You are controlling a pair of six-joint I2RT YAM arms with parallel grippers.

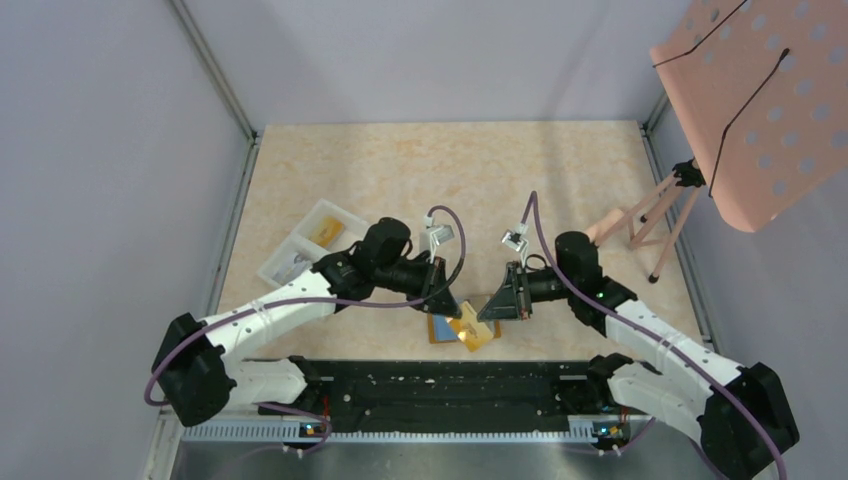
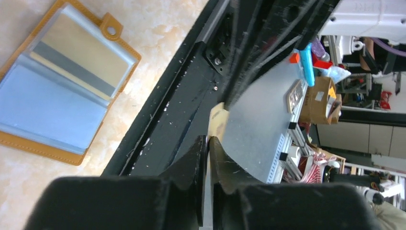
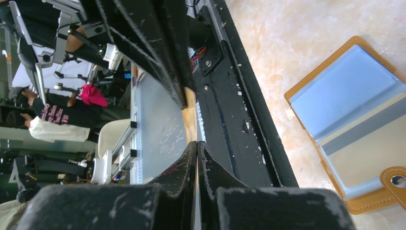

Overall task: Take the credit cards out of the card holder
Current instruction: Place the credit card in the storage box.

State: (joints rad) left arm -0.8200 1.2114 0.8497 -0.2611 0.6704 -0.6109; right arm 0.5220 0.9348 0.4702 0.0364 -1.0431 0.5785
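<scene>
Here both claws are pinched shut on a thin yellow card. The left claw (image 2: 208, 152) and right claw (image 3: 197, 155) flank the flat tan-orange folding card holder (image 1: 462, 328). It lies open by the near edge of the beige marbled worktop (image 1: 420, 170), with a light blue credit card (image 2: 45, 108) and a whitish card (image 2: 84, 50) sleeved inside. A white two-compartment plastic tray (image 1: 300, 245) sits toward the left edge.

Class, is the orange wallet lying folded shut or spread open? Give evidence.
Spread open: the wallet lies flat, both clear inner sleeves facing up, snap tab loose.
</scene>
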